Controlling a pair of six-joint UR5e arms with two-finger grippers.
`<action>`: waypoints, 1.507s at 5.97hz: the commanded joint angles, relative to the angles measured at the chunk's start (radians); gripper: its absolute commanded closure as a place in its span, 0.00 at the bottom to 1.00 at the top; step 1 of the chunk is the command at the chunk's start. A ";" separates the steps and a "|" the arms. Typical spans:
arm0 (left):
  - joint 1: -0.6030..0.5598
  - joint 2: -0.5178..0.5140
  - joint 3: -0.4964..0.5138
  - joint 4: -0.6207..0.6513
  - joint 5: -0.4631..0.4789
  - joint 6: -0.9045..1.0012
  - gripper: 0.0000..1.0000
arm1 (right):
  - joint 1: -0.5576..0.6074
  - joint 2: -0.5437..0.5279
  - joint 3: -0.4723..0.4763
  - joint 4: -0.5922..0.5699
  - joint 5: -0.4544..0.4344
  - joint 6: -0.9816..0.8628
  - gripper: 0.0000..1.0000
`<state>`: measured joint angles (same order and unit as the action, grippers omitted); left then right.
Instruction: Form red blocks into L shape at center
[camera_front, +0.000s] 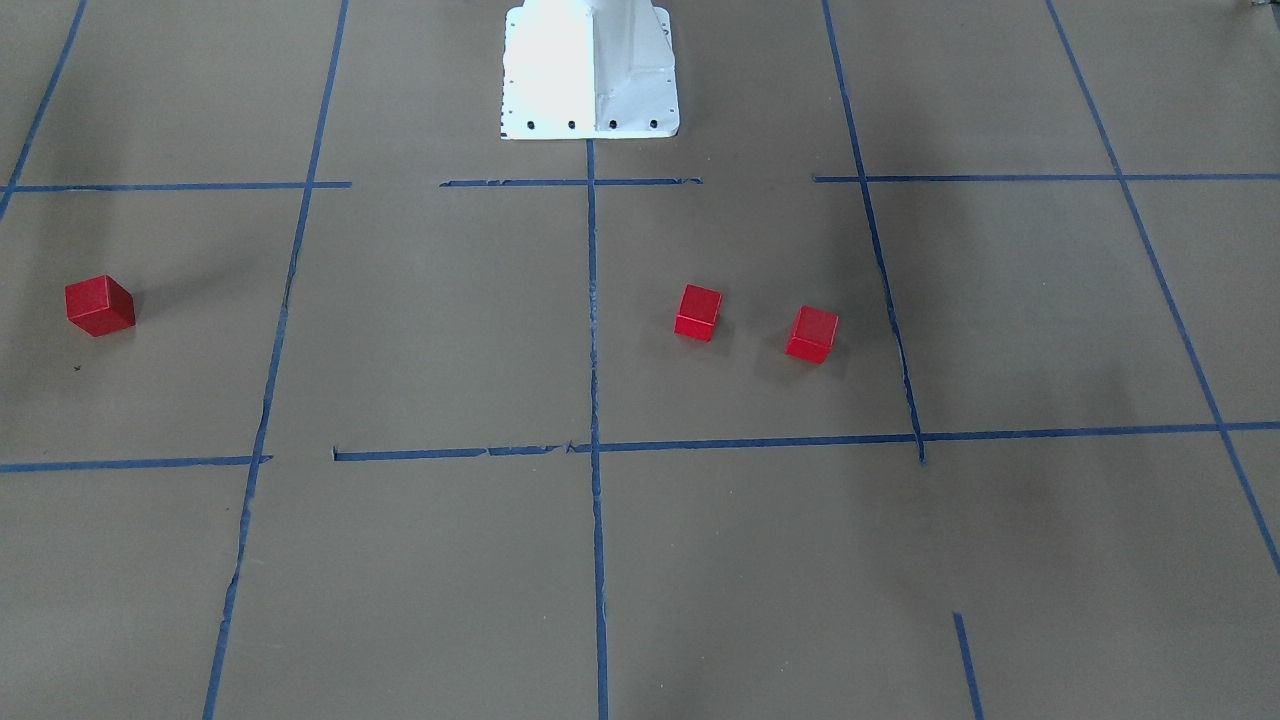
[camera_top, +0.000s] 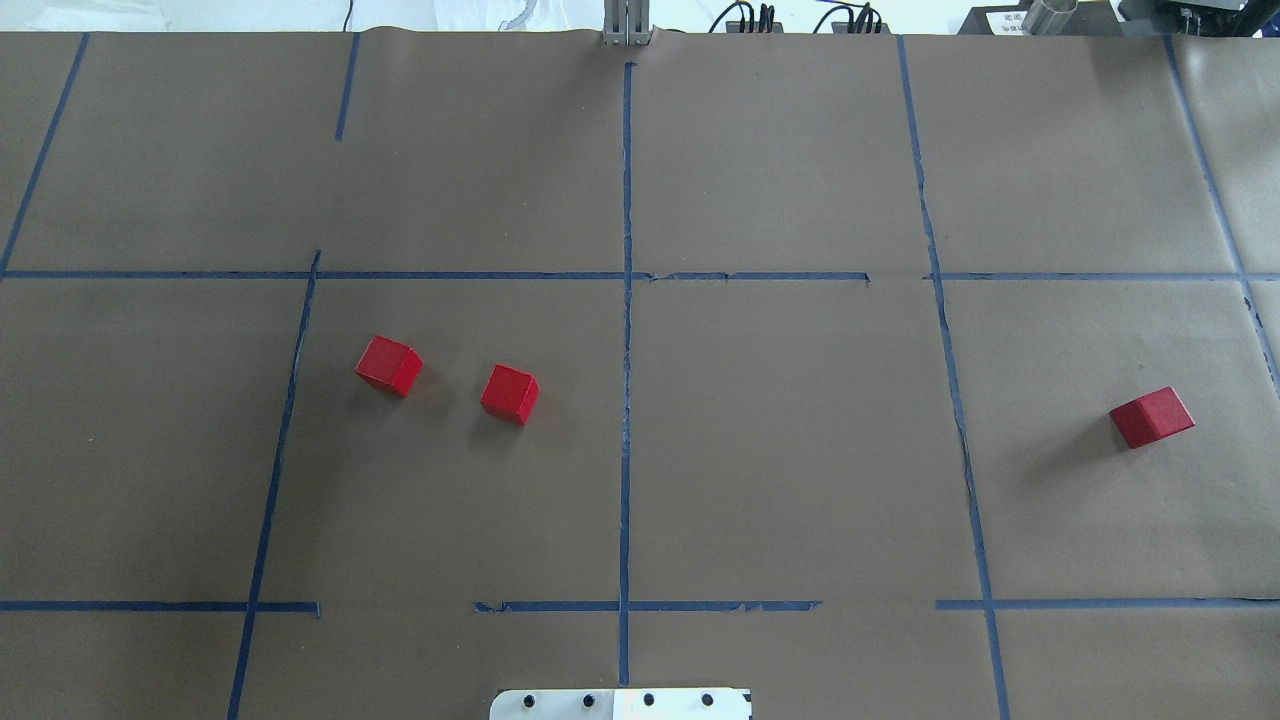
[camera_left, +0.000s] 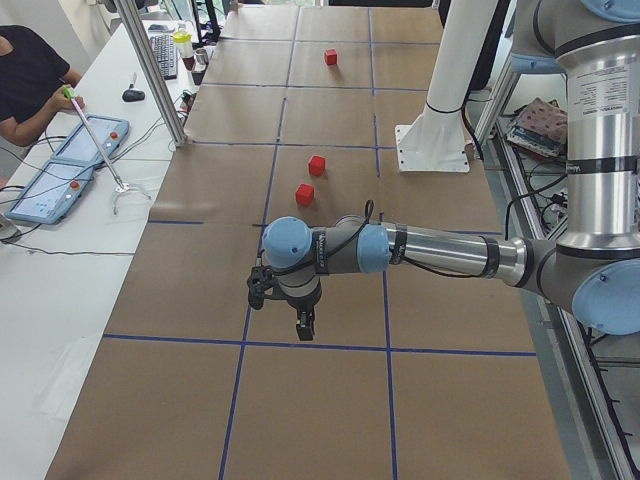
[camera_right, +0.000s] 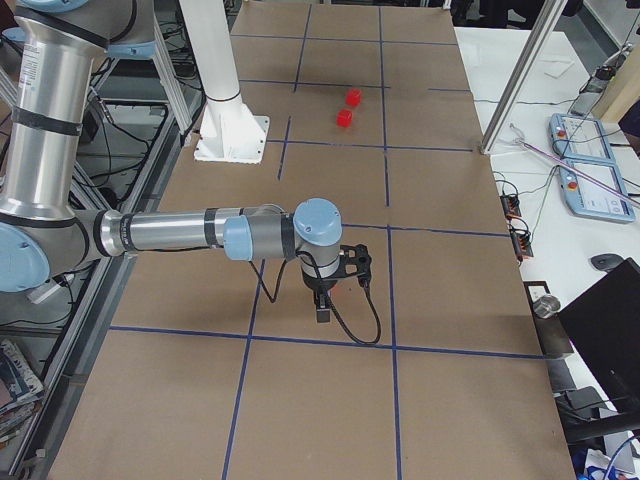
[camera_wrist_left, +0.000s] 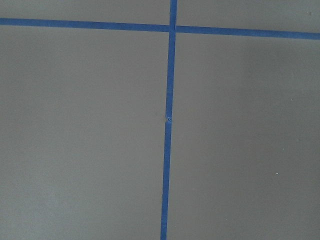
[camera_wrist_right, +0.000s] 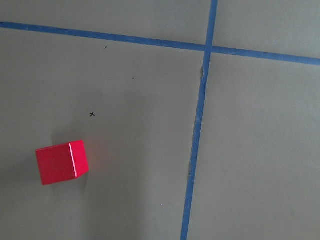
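No L was formed yet: two red blocks (camera_top: 509, 393) sat apart near the center line (camera_top: 626, 400), and the third block (camera_top: 1151, 417) lay well away. I could not tell whether the left end effector (camera_left: 302, 323) or the right end effector (camera_right: 324, 313) was open.

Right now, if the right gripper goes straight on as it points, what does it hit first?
Probably bare brown paper; the right gripper points down, and its wrist view shows the red block off-centre.

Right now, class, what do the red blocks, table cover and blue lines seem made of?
The red blocks: matte, crisp-edged, likely painted wood or plastic. The table cover: dull, glare-free, probably brown paper. The blue lines: thin tape, edges torn and wrinkled.
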<state>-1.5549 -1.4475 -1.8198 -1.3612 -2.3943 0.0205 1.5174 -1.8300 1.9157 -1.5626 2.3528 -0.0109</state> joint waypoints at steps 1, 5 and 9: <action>0.001 0.010 0.000 -0.022 0.000 -0.007 0.00 | 0.000 -0.002 -0.006 0.000 0.003 -0.001 0.00; -0.001 0.029 -0.019 -0.022 -0.005 -0.008 0.00 | 0.001 -0.008 -0.007 0.006 0.000 -0.010 0.00; -0.001 0.027 -0.018 -0.029 -0.005 -0.010 0.00 | 0.000 -0.009 -0.006 0.012 0.002 -0.011 0.00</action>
<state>-1.5555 -1.4210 -1.8341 -1.3870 -2.3968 0.0087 1.5172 -1.8391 1.9097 -1.5515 2.3549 -0.0225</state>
